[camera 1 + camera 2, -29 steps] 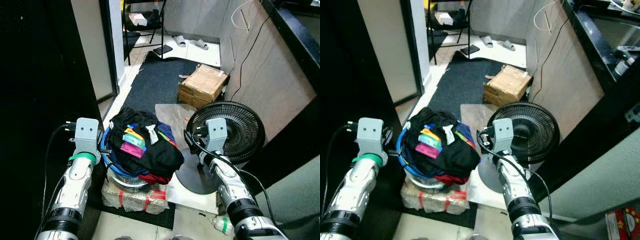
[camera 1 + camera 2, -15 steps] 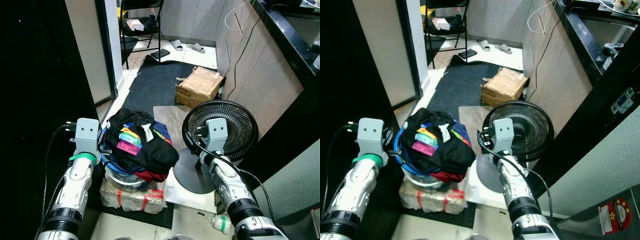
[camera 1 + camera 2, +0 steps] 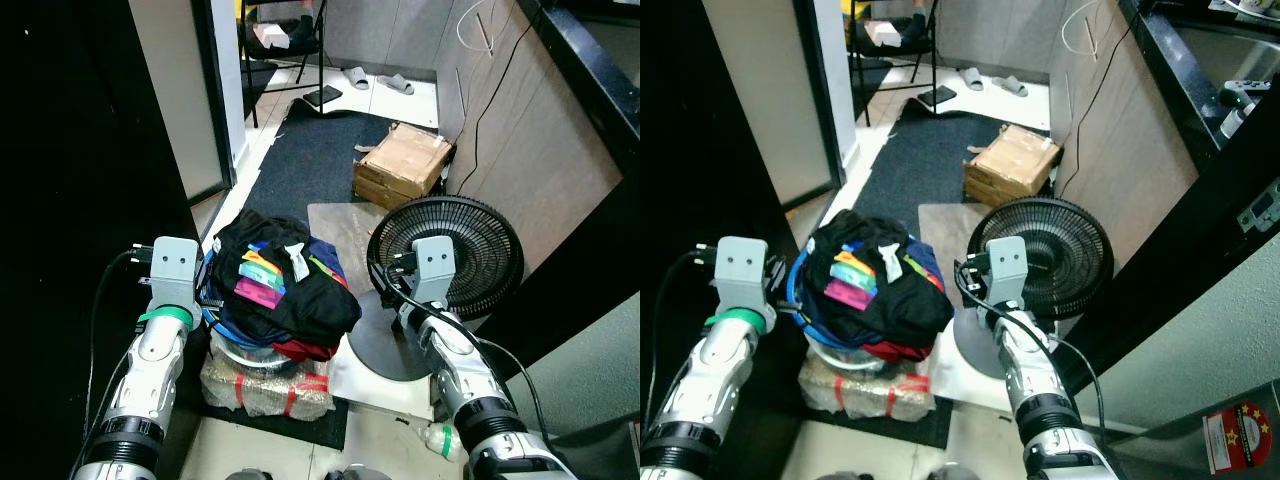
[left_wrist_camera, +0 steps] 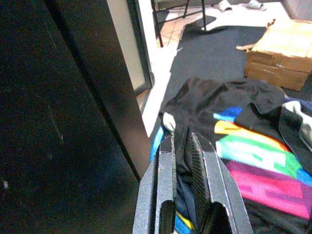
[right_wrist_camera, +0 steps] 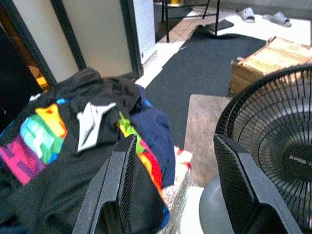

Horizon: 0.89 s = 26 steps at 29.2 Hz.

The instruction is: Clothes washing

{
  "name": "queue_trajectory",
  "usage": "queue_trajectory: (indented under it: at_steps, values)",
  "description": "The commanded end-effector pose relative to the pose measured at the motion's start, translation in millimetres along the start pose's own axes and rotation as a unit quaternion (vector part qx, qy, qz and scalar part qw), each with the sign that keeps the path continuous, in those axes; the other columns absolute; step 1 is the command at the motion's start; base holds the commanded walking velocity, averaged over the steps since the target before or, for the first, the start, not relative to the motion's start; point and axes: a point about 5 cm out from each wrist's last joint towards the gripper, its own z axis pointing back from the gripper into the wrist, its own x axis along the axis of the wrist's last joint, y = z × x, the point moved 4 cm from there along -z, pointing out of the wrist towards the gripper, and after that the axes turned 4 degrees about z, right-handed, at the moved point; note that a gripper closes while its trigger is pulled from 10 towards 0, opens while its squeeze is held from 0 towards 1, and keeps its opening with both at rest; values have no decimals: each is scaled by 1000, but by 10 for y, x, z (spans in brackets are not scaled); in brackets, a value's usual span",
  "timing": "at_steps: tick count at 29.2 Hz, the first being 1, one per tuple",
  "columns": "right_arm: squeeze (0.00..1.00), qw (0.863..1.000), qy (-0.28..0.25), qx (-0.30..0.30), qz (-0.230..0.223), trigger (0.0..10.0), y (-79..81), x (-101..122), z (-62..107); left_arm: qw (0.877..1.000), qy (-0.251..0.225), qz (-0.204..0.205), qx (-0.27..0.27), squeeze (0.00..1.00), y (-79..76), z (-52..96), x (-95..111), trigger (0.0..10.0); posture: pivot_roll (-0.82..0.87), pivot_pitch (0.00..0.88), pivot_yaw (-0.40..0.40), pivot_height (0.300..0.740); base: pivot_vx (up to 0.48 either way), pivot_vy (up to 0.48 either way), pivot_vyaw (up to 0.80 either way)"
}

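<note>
Leftmost, a dark door panel [image 3: 70, 150] fills that side of the scene. Next to it the left tool [image 4: 181, 146] sits at the blue rim of the round laundry basket [image 3: 212, 305], its two black fingers [image 4: 167, 165] nearly together with nothing held between them. The heaped pile of black clothes with bright multicoloured blocks [image 3: 280, 290] overflows that basket, which stands on a plastic-wrapped bundle with red tape [image 3: 265, 385] on the floor. Beyond lies a long dark floor mat [image 3: 320, 160] with a brown cardboard box [image 3: 403, 165] on its right edge. Right of the pile, the right tool [image 5: 170, 168] hovers with its fingers [image 5: 122, 180] spread wide and nothing between them, between the clothes and the black round floor fan [image 3: 447, 255], whose grille faces upward.
</note>
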Motion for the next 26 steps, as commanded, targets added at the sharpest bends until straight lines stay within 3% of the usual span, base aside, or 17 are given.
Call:
queue_trajectory:
  at_steps: [1,16,26]
  values:
    - [0,1000,12,-2,-3,10000,-5,-77,35,1000,15,-4,-1,0,-5,34,-87,10000,-7,24,-1,740,-409,0,0]
    - [0,1000,12,-2,-4,10000,-8,-81,40,1000,15,-2,0,0,-10,41,-86,10000,-7,29,0,740,-383,0,0]
    - [0,1000,12,-2,-5,10000,-2,-80,40,1000,13,-1,2,0,-4,45,-79,10000,-6,30,0,740,0,0,0]
